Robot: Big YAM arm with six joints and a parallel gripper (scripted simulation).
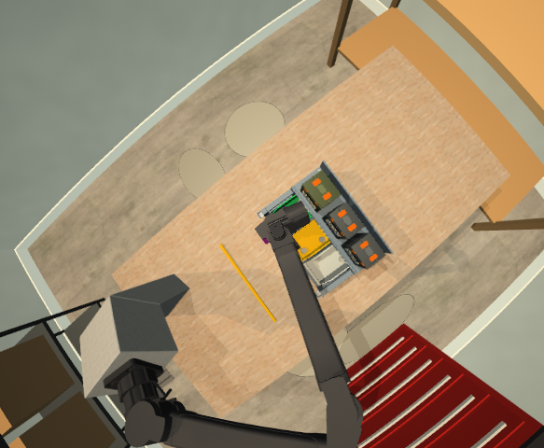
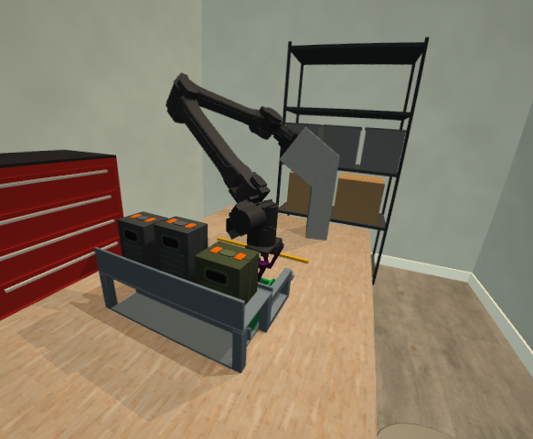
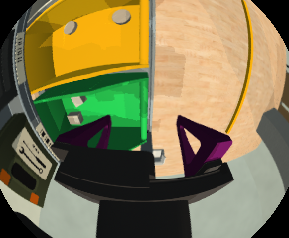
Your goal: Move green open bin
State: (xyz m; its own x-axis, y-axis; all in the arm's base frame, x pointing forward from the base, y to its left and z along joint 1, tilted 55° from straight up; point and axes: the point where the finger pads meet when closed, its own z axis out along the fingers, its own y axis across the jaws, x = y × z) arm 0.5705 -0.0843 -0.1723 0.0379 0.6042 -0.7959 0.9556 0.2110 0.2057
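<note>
Green open bin (image 3: 111, 114) upright on shelf (image 2: 172, 283), mouth up, open pincer (image 3: 154, 139) above

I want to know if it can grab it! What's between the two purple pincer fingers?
In the wrist view, the open pincer straddles the shelf's grey wall beside the green bin: one finger over the bin, the other over the table.

Grey-green walls (image 2: 91, 70) with pale skirting enclose a brownish floor (image 2: 436, 340), and a long wood-grain bench (image 2: 303, 340) fills the middle. A red drawer cabinet (image 2: 35, 227) with silver handles stands along one long edge, a black rack (image 2: 356, 132) holding brown boxes (image 2: 358, 196) at the far end, and orange tables (image 1: 460, 91) beyond the opposite end
</note>
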